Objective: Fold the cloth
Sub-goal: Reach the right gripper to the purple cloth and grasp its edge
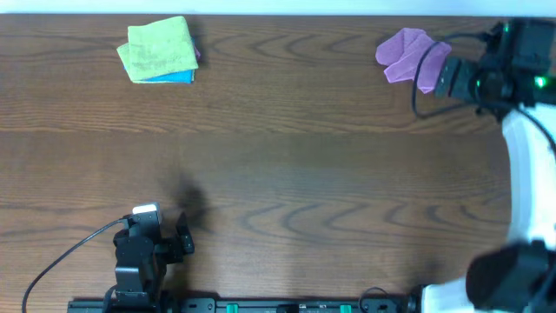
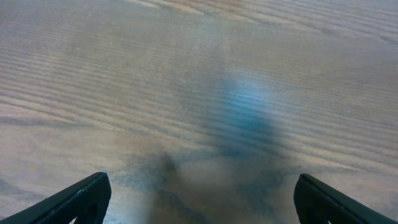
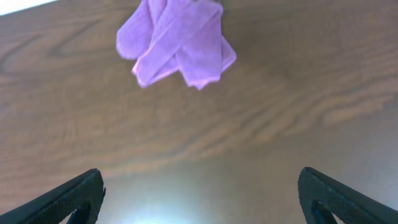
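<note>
Where the bench (image 1: pixel 287 174) reaches its far right corner, the cloth (image 1: pixel 405 54) lies bunched: lilac, soft, flaps overlapping unevenly. Right end effector (image 3: pixel 199 190) spread wide, empty, just short of it. Left end effector (image 2: pixel 199 196) wide, empty, by the near edge.

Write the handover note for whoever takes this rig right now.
Left gripper: open, empty, over bare table at the near left.
Right gripper: open, empty, facing the cloth.
The cloth: far right of the table, bunched in loose overlapping flaps; neither gripper holds it.
Done: folded cloths lie stacked at far left.
Left: grasp an edge, flatten it, fold it. The yellow-green cloth at far left tops the folded stack.
</note>
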Action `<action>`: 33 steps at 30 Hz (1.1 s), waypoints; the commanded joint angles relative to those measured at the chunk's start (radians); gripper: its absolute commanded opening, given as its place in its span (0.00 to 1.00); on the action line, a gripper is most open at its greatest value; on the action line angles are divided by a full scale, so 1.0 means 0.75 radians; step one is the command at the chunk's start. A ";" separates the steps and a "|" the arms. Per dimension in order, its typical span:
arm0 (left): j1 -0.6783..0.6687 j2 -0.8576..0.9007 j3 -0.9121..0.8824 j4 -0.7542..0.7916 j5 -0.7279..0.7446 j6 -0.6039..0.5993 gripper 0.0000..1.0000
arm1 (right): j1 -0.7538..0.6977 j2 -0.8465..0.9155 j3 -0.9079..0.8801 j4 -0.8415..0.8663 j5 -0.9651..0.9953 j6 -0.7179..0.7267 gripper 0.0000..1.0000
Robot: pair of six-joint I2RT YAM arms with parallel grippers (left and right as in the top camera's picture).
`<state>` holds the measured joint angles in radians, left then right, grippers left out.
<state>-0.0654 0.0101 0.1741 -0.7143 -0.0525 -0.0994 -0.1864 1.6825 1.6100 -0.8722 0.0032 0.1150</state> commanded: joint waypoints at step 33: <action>0.009 -0.009 -0.017 -0.024 -0.004 0.023 0.95 | 0.104 0.841 0.276 0.608 -0.318 -0.010 0.89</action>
<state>-0.0654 0.0101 0.1741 -0.7147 -0.0525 -0.0994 -0.1360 2.2745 1.8042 -0.4278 -0.2176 0.0841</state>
